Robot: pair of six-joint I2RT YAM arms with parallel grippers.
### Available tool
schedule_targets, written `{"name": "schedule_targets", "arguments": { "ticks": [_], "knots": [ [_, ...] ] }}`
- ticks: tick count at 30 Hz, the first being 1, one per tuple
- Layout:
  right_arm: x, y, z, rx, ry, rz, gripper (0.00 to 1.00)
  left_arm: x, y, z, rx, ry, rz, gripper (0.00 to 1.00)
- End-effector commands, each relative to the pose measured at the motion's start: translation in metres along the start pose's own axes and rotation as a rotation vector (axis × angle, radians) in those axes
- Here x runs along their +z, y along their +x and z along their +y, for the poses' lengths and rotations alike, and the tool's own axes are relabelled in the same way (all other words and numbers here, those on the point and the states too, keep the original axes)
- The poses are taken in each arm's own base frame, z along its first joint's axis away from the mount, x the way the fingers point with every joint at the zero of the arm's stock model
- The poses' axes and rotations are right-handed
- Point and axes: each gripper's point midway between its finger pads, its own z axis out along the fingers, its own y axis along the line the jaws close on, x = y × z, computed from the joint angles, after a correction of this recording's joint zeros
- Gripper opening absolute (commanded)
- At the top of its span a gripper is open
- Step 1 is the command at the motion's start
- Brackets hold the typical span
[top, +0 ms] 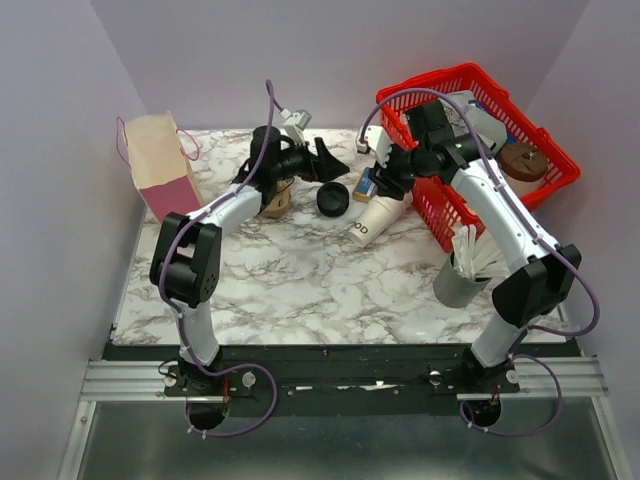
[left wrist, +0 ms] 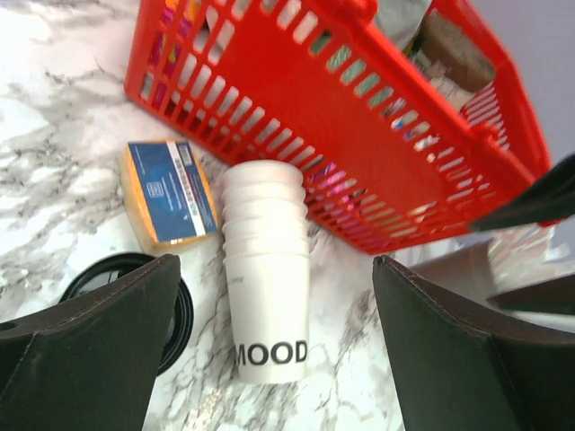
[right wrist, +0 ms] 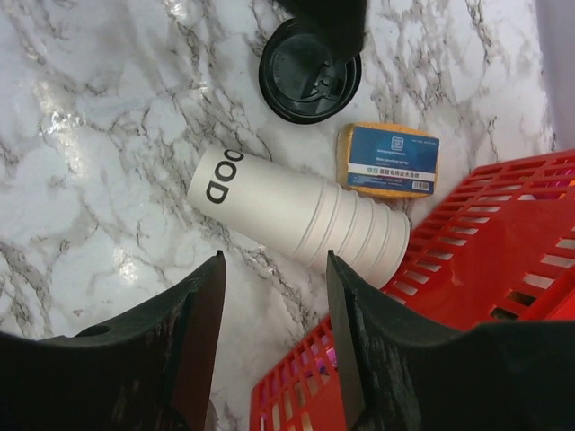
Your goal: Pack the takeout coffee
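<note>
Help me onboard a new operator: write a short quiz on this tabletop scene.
1. True or false: the stack of nested cups stands upright.
2. Fill in: the word printed on the stack is ____.
3. The left gripper is: A open; B shut on the stack; C shut and empty.
Key: 1 false, it lies on its side; 2 MOOD; 3 A.
</note>
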Motion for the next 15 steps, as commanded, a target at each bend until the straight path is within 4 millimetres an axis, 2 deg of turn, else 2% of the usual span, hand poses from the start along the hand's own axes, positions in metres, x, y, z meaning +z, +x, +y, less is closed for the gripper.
{"name": "schedule_targets", "arguments": {
  "ticks": [1, 3, 5, 6, 8, 10, 11, 12, 14, 15],
  "knots": [
    [-0.002, -0.007, -0.033, 0.13, 0.133, -0.034, 0.57, 0.0, 0.04, -0.001, 0.156, -0.007, 0.143, 0.95],
    [-0.011, -0.008, -0.047, 0.178, 0.196, -0.046, 0.57, 0.001, 0.052, 0.001, 0.195, -0.024, 0.184, 0.97],
    [-0.021, -0.008, -0.058, 0.224, 0.249, -0.065, 0.57, 0.005, 0.075, 0.0, 0.251, -0.024, 0.262, 0.99],
    [-0.031, -0.009, -0.064, 0.237, 0.287, -0.074, 0.58, 0.009, 0.074, 0.001, 0.277, -0.044, 0.271, 0.99],
    [-0.045, -0.011, -0.074, 0.28, 0.341, -0.103, 0.59, 0.014, 0.096, -0.003, 0.297, -0.05, 0.346, 0.99],
    [-0.06, -0.017, -0.08, 0.298, 0.385, -0.127, 0.6, 0.022, 0.101, -0.001, 0.319, -0.103, 0.361, 0.99],
    [-0.066, -0.018, -0.082, 0.315, 0.398, -0.137, 0.61, 0.026, 0.11, 0.002, 0.318, -0.111, 0.381, 0.99],
    [-0.07, -0.02, -0.083, 0.319, 0.406, -0.144, 0.62, 0.033, 0.113, -0.006, 0.336, -0.098, 0.385, 0.99],
    [-0.082, -0.024, -0.081, 0.327, 0.425, -0.165, 0.63, 0.04, 0.124, -0.003, 0.334, -0.114, 0.407, 0.99],
    [-0.086, -0.024, -0.081, 0.333, 0.432, -0.173, 0.64, 0.047, 0.126, -0.01, 0.354, -0.106, 0.408, 0.99]
  ]
}}
